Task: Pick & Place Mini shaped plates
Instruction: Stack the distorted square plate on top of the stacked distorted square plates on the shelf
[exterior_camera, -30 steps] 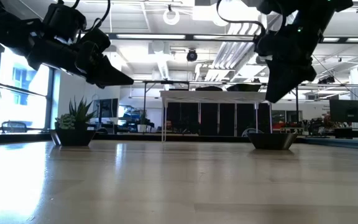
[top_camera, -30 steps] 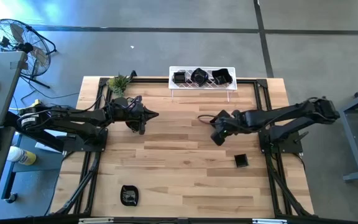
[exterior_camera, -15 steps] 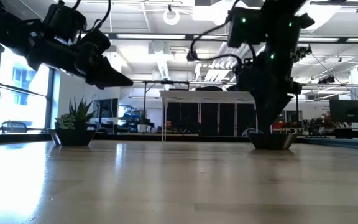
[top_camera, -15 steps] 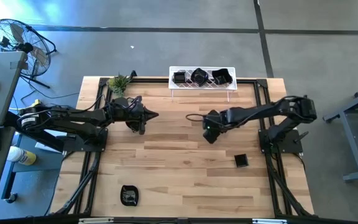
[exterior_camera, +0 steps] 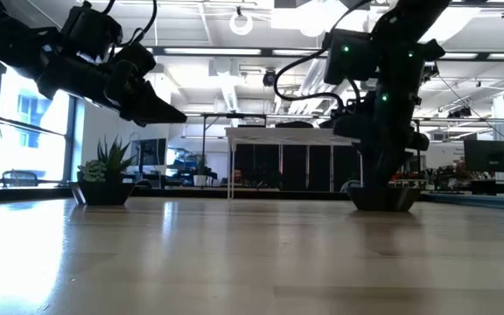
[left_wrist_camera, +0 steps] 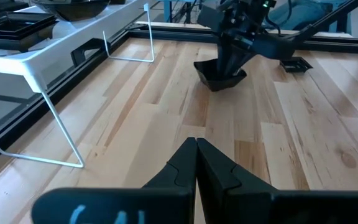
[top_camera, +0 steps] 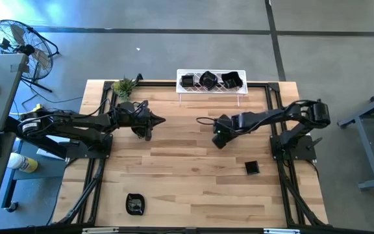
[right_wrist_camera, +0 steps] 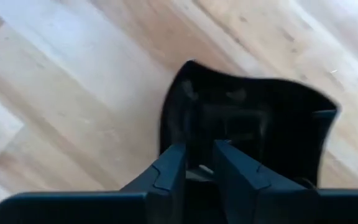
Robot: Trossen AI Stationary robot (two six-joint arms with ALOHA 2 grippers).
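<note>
Mini plate [left_wrist_camera: 220, 76] on the counter [top_camera: 174, 175] is about to be pinched at its rim by the right gripper [right_wrist_camera: 199, 167], fingers nearly closed on it, so a lift toward the white rack [top_camera: 211, 87] likely follows, while the left gripper [left_wrist_camera: 196, 163] waits closed and empty.

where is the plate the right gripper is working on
In the high view that black mini plate sits mid-table under the right gripper, in front of the white rack.

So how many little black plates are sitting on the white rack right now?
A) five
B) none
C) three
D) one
C, because the high view shows three mini plates side by side on the white rack at the table's far edge.
</note>
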